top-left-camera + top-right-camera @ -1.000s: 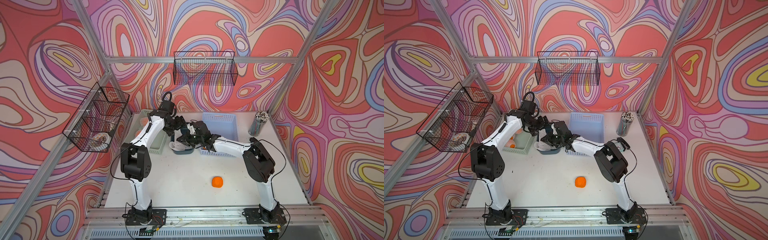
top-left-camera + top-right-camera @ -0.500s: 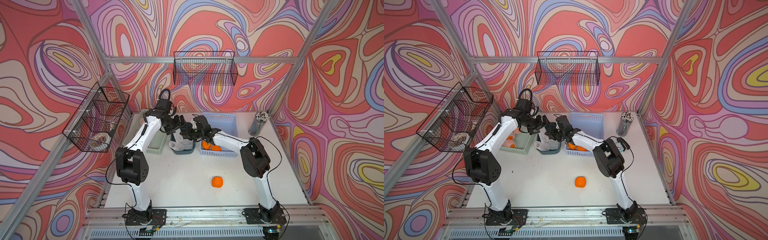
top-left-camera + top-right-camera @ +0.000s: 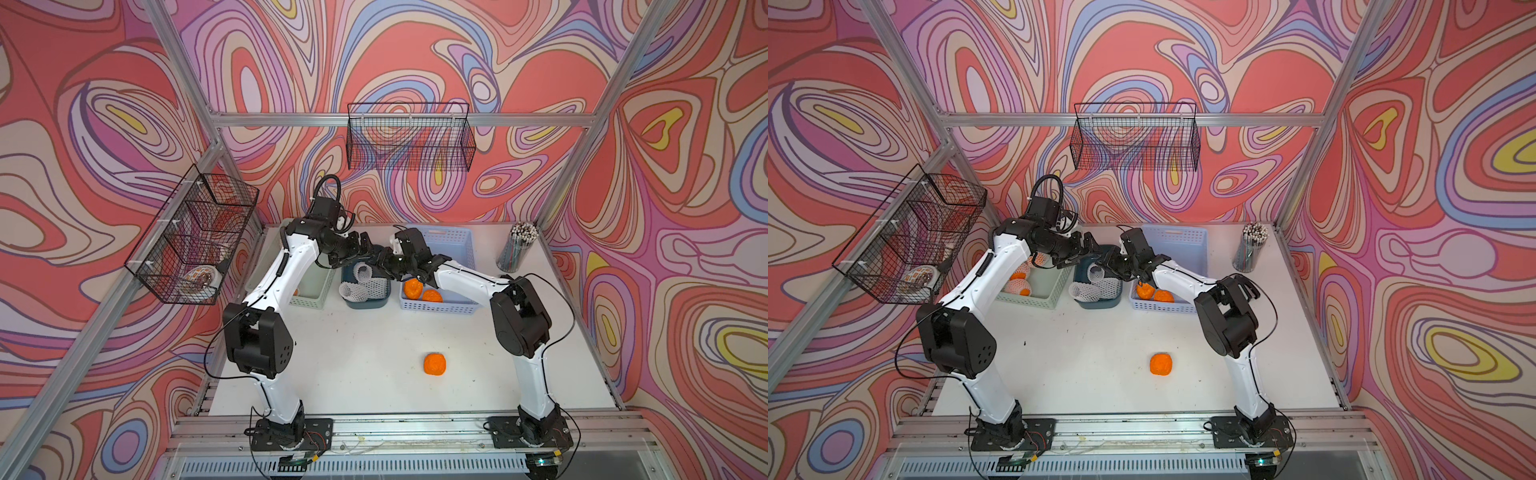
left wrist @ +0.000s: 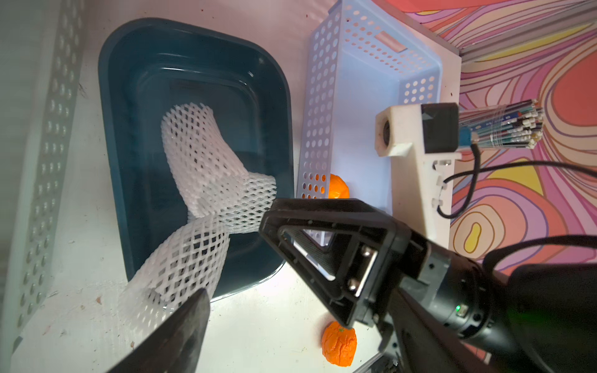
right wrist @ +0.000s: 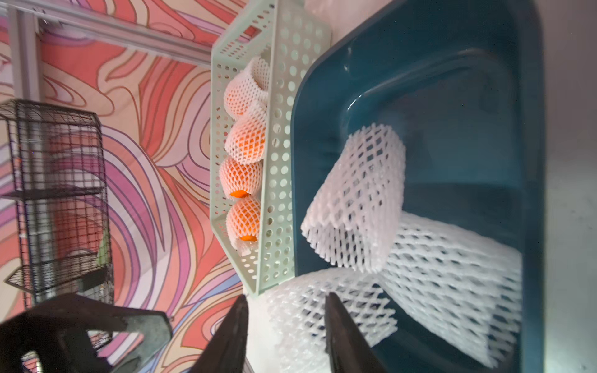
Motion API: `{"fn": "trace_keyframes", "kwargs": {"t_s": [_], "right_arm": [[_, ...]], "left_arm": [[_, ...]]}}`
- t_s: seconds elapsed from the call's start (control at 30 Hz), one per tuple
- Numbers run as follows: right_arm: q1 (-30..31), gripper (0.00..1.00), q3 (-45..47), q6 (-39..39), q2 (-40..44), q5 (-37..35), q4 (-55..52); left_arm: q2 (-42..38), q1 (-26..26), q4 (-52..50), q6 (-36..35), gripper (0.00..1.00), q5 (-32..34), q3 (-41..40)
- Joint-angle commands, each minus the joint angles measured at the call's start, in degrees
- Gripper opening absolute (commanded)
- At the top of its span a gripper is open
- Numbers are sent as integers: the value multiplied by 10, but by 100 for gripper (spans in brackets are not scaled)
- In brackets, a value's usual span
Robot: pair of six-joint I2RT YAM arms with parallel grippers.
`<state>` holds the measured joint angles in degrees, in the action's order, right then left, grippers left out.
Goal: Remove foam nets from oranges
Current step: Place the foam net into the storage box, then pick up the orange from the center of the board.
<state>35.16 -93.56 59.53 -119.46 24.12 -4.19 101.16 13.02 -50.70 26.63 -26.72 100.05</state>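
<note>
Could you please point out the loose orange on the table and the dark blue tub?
loose orange (image 3: 434, 364): in a top view, its middle.
dark blue tub (image 4: 122, 145): left wrist view, its side wall.

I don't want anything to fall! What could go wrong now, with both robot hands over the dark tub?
One foam net hangs over the rim of the dark tub and might slide out onto the table. The left gripper and right gripper are very close together above it, so they could bump. The bare orange lies loose on the table and may roll if nudged.
</note>
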Motion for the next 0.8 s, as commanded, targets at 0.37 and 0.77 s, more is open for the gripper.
{"fn": "trace_keyframes", "kwargs": {"t_s": [0.37, 0.77], "right_arm": [[-2, 77, 99, -154, 210, 24, -182], [-1, 98, 267, -284, 417, 1, -437]], "left_arm": [[-208, 2, 50, -86, 92, 29, -172], [-351, 57, 13, -73, 92, 115, -323]]}}
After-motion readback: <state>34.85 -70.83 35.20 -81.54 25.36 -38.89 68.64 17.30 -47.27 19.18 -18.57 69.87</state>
